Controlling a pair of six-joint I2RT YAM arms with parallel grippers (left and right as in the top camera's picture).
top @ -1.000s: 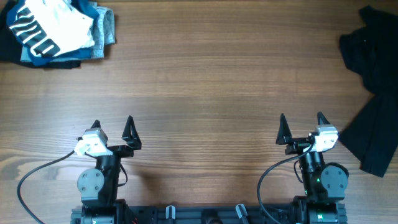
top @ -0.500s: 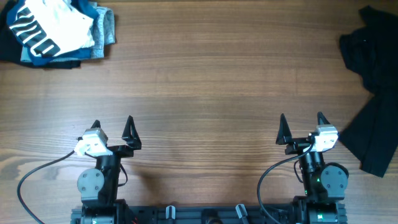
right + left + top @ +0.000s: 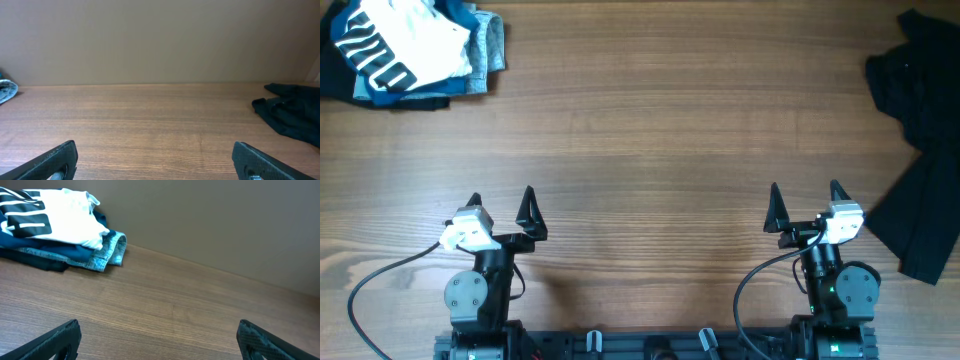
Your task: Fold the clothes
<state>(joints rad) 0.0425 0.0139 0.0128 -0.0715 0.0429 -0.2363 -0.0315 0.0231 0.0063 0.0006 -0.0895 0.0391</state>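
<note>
A folded stack of clothes sits at the table's far left corner, topped by a white T-shirt (image 3: 405, 40) (image 3: 60, 217) with black striped lettering, over blue and grey garments (image 3: 485, 50) (image 3: 107, 252). A crumpled black garment (image 3: 920, 150) (image 3: 292, 112) lies along the right edge. My left gripper (image 3: 501, 205) (image 3: 160, 337) stands open at the near left, far from the stack, nothing between its fingers. Open too is my right gripper (image 3: 804, 200) (image 3: 155, 157) at the near right, empty, a short way left of the black garment.
The wooden table (image 3: 650, 130) stretches bare between the two piles. Both arm bases and cables (image 3: 380, 280) sit along the near edge. A plain wall (image 3: 150, 40) backs the table's far side.
</note>
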